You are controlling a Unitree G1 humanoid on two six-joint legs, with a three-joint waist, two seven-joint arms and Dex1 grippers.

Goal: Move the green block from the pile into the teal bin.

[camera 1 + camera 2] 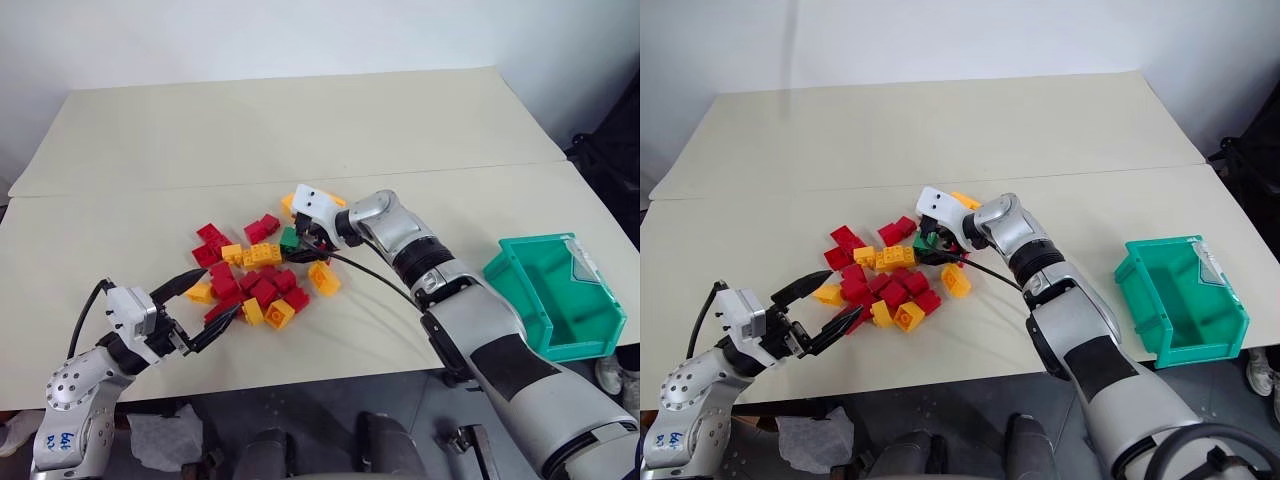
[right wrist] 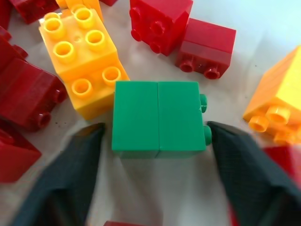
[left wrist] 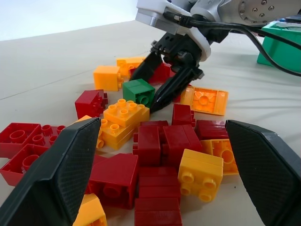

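Transfer not begun: small green studded plastic block [image 2: 158, 117] on table among red and yellow-orange brick pile [image 1: 250, 280], straddled by spread right gripper [image 3: 157, 87], ungrasped; left gripper [image 1: 822, 305] spread, idle; empty teal plastic bin [image 1: 520, 290] well apart

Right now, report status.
Right hand open, straddling green block, not gripped. Left hand open beside pile. Yellow brick touching block. Bin empty.

no readable text, brands or numbers anywhere except blue handwriting on the left arm
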